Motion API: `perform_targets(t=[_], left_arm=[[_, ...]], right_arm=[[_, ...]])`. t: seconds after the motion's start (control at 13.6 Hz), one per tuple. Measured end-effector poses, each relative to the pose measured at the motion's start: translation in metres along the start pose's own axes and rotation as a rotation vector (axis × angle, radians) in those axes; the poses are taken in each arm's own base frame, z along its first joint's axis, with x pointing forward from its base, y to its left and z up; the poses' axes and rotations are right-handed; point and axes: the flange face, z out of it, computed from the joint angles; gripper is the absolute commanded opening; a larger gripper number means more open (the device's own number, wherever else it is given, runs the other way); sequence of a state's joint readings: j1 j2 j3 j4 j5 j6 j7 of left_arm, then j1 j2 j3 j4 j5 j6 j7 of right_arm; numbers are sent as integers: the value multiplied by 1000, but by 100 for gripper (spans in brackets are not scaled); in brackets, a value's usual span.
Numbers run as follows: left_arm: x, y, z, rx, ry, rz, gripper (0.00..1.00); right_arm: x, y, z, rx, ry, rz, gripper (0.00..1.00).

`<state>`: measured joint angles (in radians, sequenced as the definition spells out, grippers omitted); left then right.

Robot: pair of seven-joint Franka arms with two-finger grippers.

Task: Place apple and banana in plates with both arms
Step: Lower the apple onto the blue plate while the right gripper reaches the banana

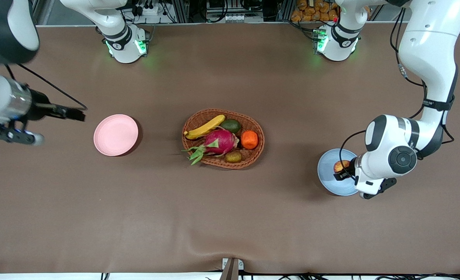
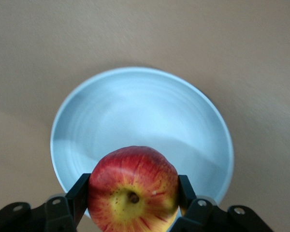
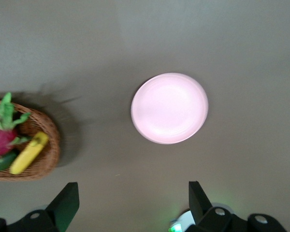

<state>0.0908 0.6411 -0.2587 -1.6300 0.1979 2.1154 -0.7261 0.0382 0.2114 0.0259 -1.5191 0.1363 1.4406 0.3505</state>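
Here, at the frame's lower right, the left tool [image 2: 133, 203] grips the apple [image 2: 133, 188] over the blue plate [image 2: 140, 116], while the right tool [image 3: 130, 205] moves wide open at far left.

Two plates sit on the table: one pink plate [image 1: 115, 135] and one blue plate [image 1: 328, 179]. One wicker basket [image 1: 255, 154] holds five pieces of fruit: one banana [image 1: 204, 127], one dragon fruit [image 1: 219, 142], one orange fruit [image 1: 249, 139], one green avocado [image 1: 230, 125] and one kiwi [image 1: 233, 157]. One apple [image 2: 133, 190] is also seen. Two robot arms stand at the table.
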Motion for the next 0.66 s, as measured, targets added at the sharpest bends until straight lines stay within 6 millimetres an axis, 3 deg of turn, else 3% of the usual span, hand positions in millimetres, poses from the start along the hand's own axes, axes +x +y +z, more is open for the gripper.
perform_targets(t=[0.15,0.22,0.37,0.44,0.52,0.59,0.66], left_arm=[[7,-6,11,0,10,-4,0],[8,-6,14,0,8,-3,0],[6,-3,19,-4,8,1,0],[6,-1,23,-8,8,3,30],[7,-1,27,-6,7,6,79],[7,0,30,0,11,12,100],[7,0,30,5,17,19,100]], right_arm=[[21,-15,40,36,-87,106,100],[30,-32,60,39,-102,165,100],[34,-86,103,11,-108,292,98],[30,-115,125,-12,-107,355,90],[25,-139,145,-35,-112,417,87],[21,-157,163,-48,-122,471,86],[18,-170,177,-49,-129,517,84]])
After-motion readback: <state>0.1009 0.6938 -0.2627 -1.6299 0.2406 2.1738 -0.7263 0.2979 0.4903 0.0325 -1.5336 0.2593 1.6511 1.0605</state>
